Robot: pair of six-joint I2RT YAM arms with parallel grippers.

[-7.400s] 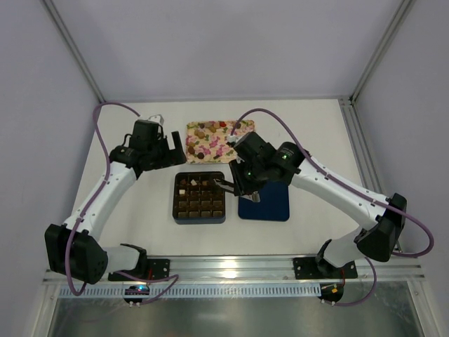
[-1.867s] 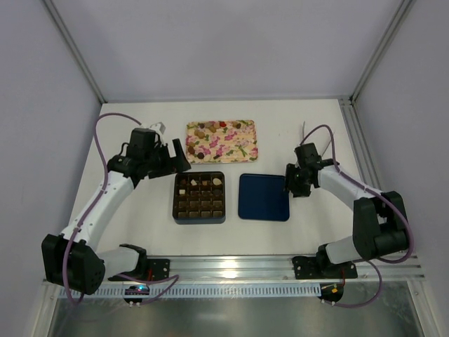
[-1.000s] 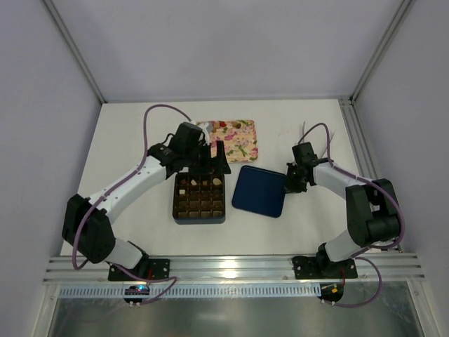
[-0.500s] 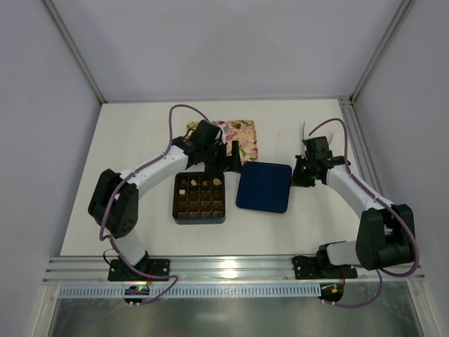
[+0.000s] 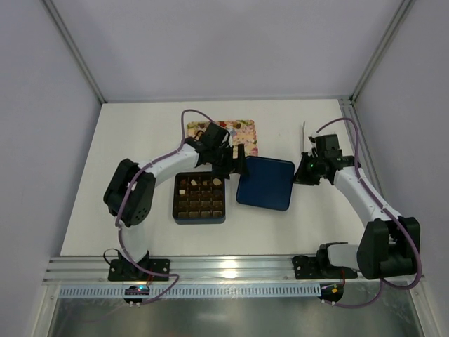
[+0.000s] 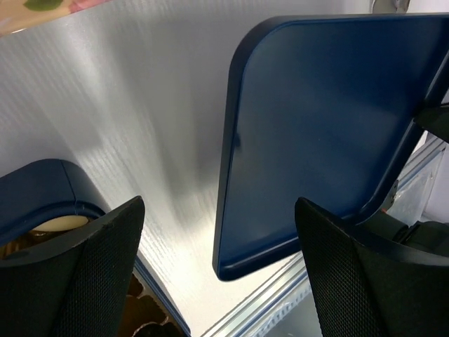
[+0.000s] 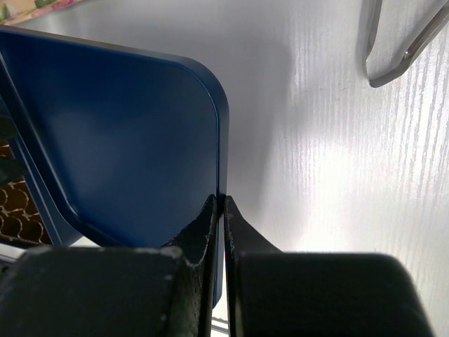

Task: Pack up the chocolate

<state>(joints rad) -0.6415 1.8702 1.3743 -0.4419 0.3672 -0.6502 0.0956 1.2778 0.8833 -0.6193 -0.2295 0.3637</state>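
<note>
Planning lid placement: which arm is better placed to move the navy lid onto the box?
Right: the right gripper pinches the edge of the navy lid; the left gripper is open, holding nothing.

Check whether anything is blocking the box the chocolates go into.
Nothing covers the box: the right gripper holds the blue lid up beside it. The open left gripper sits at the lid's left edge, just right of the box.

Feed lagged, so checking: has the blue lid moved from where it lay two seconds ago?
Yes. The blue lid, pinched by the right hand, has shifted toward the tray and turned.
</note>
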